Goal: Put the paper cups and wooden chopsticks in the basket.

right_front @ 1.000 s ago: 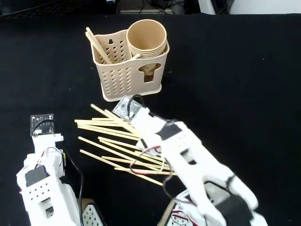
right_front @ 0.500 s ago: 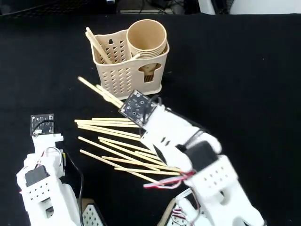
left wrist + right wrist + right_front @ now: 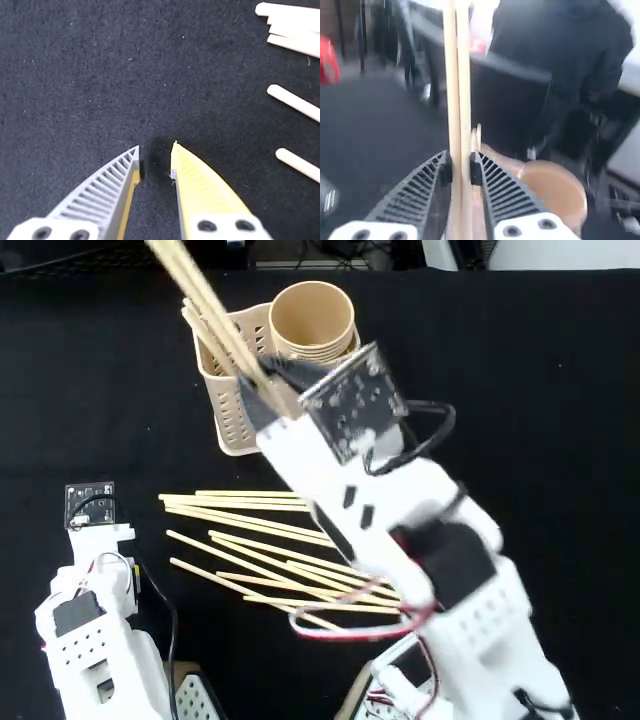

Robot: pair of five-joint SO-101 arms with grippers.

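Wooden chopsticks [image 3: 205, 300], two together, are clamped in the right tool [image 3: 264, 388], whose jaws press on them from both sides in the right wrist view [image 3: 457, 75]. The pair slants over the basket [image 3: 235, 415], its free ends pointing toward 11 o'clock. The basket stands near 12 o'clock on the counter [image 3: 530, 390], with the stacked paper cups [image 3: 312, 315] in its 3 o'clock compartment. Loose chopsticks [image 3: 260, 550] lie fanned on the counter at about 6 o'clock from the basket.

The left tool [image 3: 156, 160] rests near 8 o'clock, its jaws narrowly parted and holding nothing.

The step in hand appears to be dropping the pair into the 9 o'clock compartment. It would go best if the sticks were brought nearer upright, their lower ends sunk below the rim and clear of the cups, and only then released. Let go while slanted, they would likely tip out over the wall.
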